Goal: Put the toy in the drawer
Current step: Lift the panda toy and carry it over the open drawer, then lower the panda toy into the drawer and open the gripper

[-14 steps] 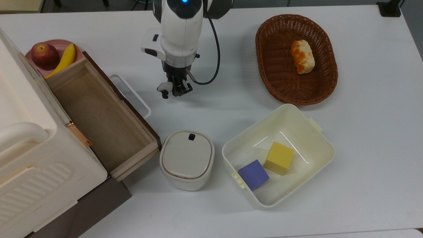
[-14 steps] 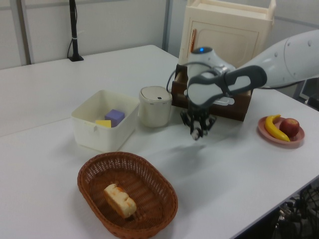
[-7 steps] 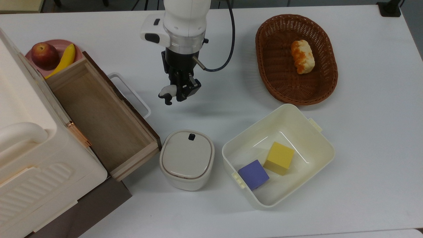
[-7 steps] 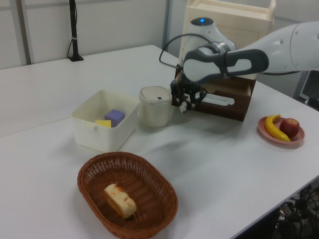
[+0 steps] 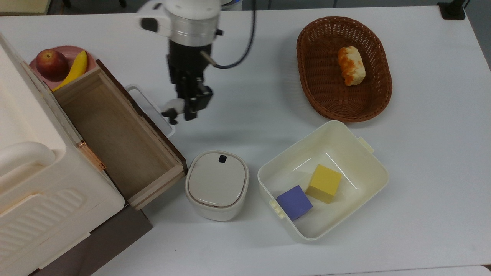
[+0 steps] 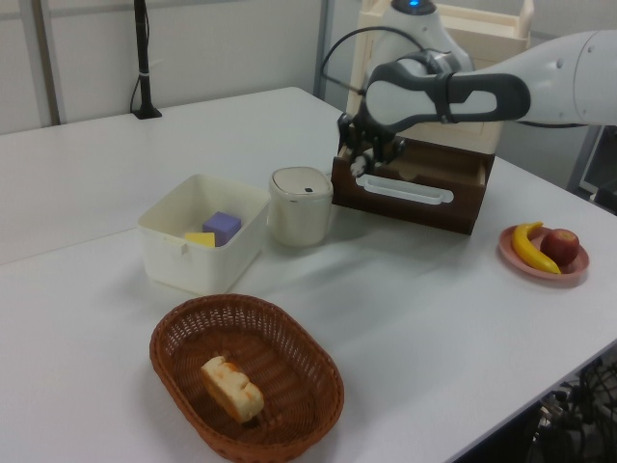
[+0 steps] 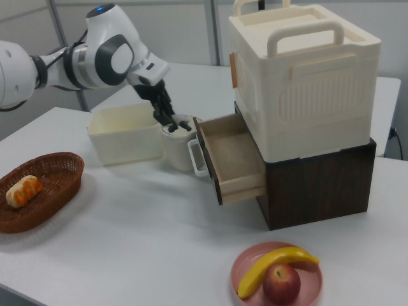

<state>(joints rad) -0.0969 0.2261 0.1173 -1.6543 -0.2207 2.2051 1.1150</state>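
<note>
White table [image 5: 429,161] carries all. Wicker basket [image 5: 378,97] near far right corner in top view. Cream bin [image 5: 368,168] toward near edge, lidded cream pot [image 5: 217,185] just beside it. Dark cabinet [image 7: 319,185] at top view's left edge; pink plate [image 5: 65,51] near far left corner.

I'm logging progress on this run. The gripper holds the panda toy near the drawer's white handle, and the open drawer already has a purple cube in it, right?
Not quite. The gripper does hold the panda toy near the white handle, but the open drawer is empty in the top view. The purple cube sits in the cream bin, beside the yellow cube.
</note>
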